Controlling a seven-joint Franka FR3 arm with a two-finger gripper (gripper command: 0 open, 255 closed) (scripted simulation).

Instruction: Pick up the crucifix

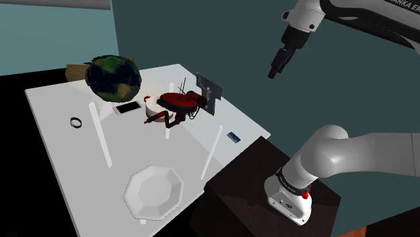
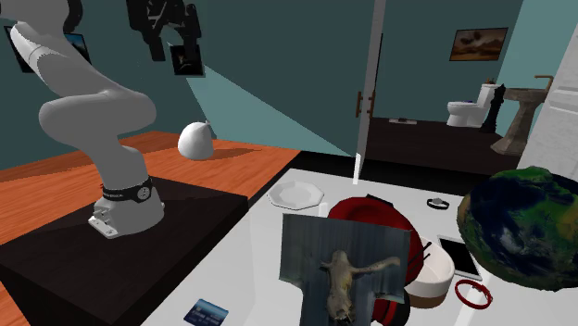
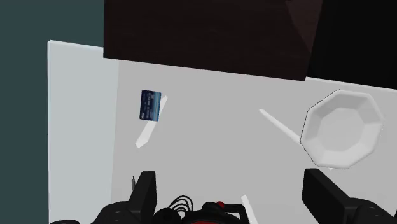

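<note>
White surface [image 1: 67, 134] with a pile of stuff on it. The crucifix [image 1: 210, 94] is the flat dark panel standing upright on its lower edge, over on the side nearest the stand. From the second exterior view you can see the pale figure on its face [image 2: 345, 269].

A red thing [image 1: 180, 101] sits right beside it, on the side facing the globe [image 1: 113, 77]. I can't tell if they actually touch. The phone [image 1: 126, 107] lies flat by the globe, the card [image 1: 233, 137] is near the surface edge, and the plate [image 1: 153, 192] is well apart from all that.

The tool [image 1: 277, 66] hangs high above the surface with nothing in it. In the wrist view its fingers [image 3: 145, 191] stand wide apart, looking down past the red thing at the card and plate.

My guess is it's up there wide open so it can come down on the panel from above. Since the crucifix stands on edge, the thin top edge looks like the obvious place to pinch. The red thing crowding one face is the catch: a finger going down that side could nudge it or tip the panel over.
</note>
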